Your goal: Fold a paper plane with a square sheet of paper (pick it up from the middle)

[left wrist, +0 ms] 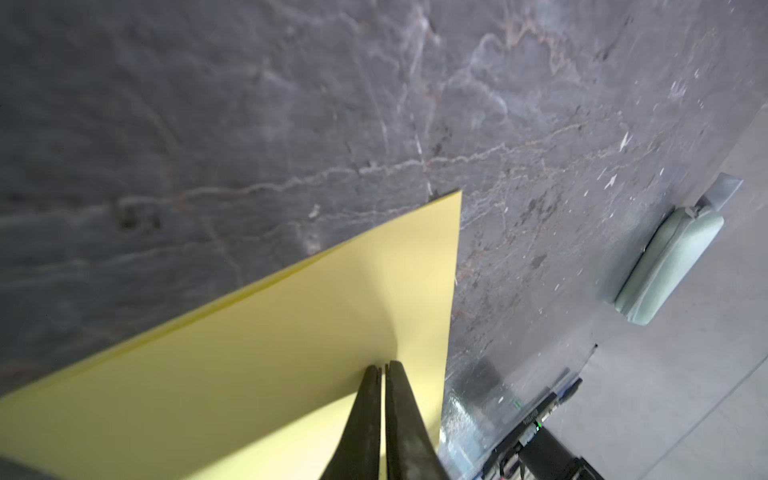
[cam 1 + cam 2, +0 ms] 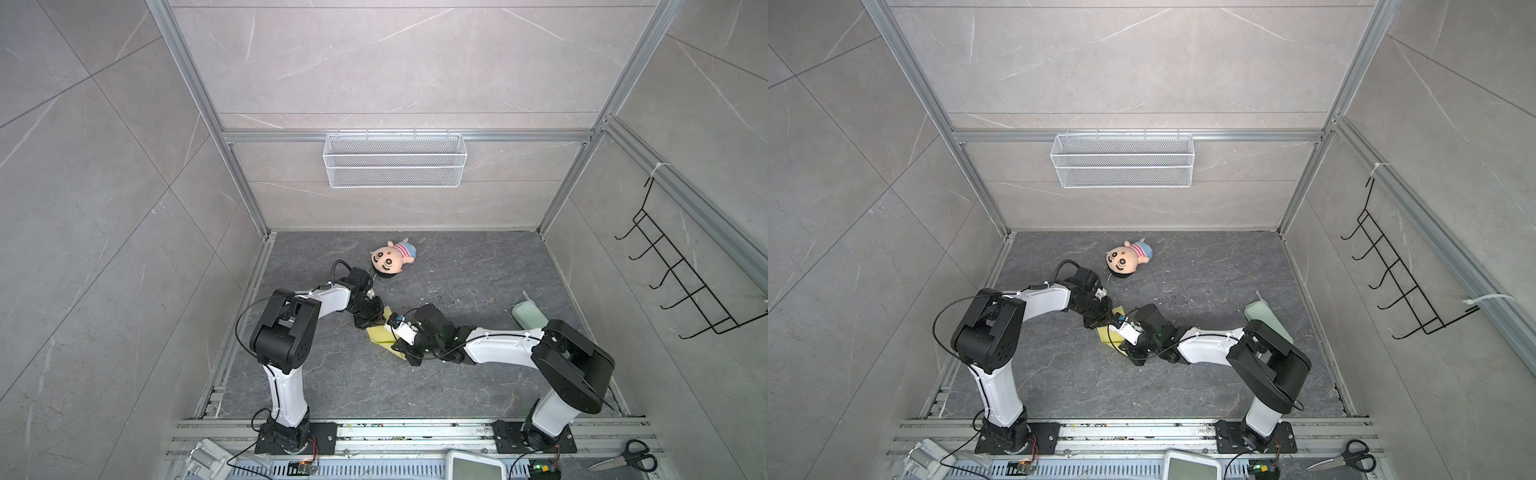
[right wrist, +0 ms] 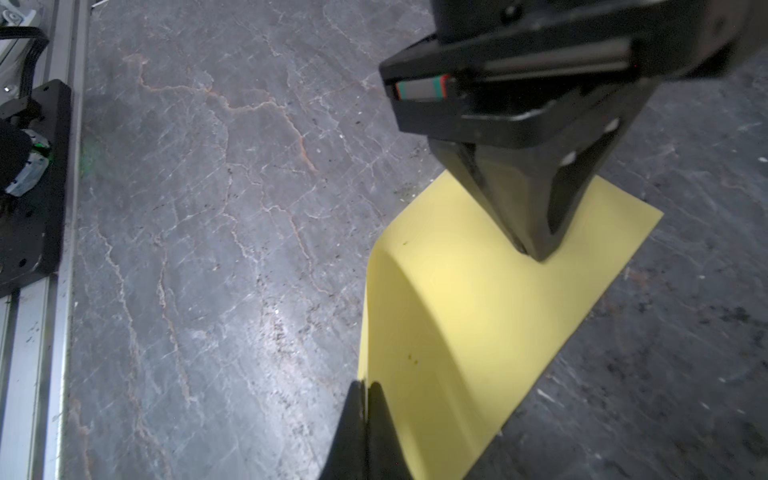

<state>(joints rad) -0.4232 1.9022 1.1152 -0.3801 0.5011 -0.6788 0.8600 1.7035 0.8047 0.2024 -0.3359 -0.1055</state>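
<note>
As left gripper point(image 1: 382, 368) apparently pinches it, paper point(image 1: 291, 332) arches.

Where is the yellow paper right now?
In both top views the yellow paper sits between the left tool and right tool, with the doll behind it.

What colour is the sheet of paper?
The sheet of paper is plain pale yellow; the left wrist view shows it best.

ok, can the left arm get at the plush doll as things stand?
Probably not yet: the plush doll lies near, bare floor between, but the left gripper is shut on the square sheet of paper and must let go first.
</note>
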